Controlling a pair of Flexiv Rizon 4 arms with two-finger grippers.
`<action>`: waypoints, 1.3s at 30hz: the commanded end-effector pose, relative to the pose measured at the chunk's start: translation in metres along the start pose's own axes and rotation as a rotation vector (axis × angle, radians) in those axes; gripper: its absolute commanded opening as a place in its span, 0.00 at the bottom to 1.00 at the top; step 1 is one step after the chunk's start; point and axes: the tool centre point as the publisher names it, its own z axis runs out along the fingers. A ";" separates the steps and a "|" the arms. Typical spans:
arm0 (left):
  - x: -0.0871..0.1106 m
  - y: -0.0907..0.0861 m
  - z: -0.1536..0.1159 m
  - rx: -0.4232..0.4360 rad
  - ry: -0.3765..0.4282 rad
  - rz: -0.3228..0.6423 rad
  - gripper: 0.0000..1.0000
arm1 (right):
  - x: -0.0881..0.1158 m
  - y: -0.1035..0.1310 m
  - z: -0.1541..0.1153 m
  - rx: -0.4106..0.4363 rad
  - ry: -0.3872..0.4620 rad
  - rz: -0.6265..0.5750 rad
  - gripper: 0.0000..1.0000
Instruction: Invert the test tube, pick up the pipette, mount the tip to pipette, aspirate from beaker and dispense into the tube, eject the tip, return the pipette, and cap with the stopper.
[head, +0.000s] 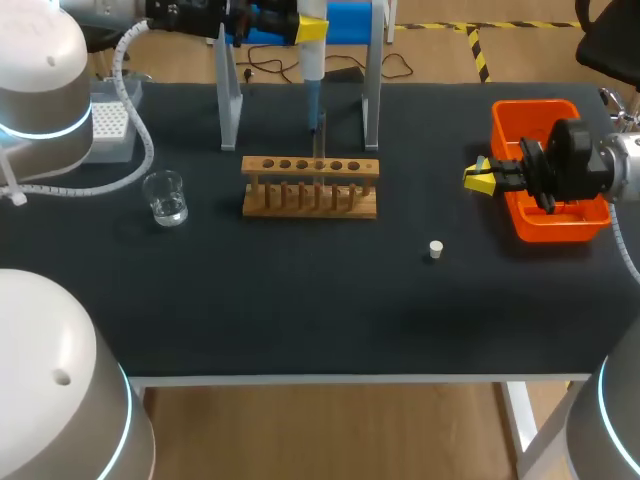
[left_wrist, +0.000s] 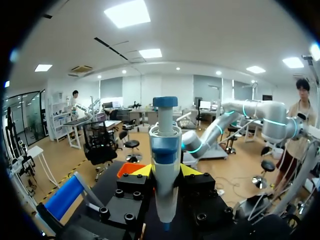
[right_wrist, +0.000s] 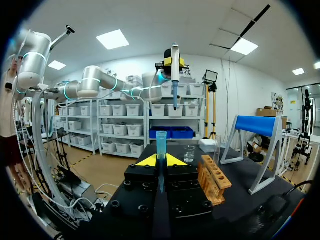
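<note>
My left gripper (head: 312, 28) is shut on the pipette (head: 312, 75) and holds it upright high above the wooden tube rack (head: 310, 186). In the left wrist view the pipette (left_wrist: 165, 160) stands between the yellow fingertips (left_wrist: 144, 170). A clear test tube (right_wrist: 216, 148) stands in the rack (right_wrist: 214, 181). My right gripper (head: 478, 176) hovers beside the orange bin (head: 545, 226), shut on a thin blue pipette tip (right_wrist: 161, 147). The glass beaker (head: 165, 197) sits to the left of the rack. The small white stopper (head: 435, 249) lies on the mat, right of the middle.
A pipette stand with two grey uprights (head: 229, 100) and a blue bar stands behind the rack. A tip box (head: 108, 125) sits at the back left. The table's front edge (head: 350, 378) runs below the dark mat.
</note>
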 end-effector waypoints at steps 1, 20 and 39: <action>-0.001 -0.001 -0.001 -0.002 0.002 -0.001 0.00 | 0.001 0.000 0.000 0.000 -0.001 0.000 0.00; -0.001 -0.001 -0.001 -0.002 0.002 -0.001 0.00 | 0.000 0.000 0.013 0.021 -0.019 0.010 0.00; -0.001 -0.001 -0.001 -0.002 0.002 -0.001 0.00 | 0.000 0.017 0.053 0.083 -0.067 0.024 0.00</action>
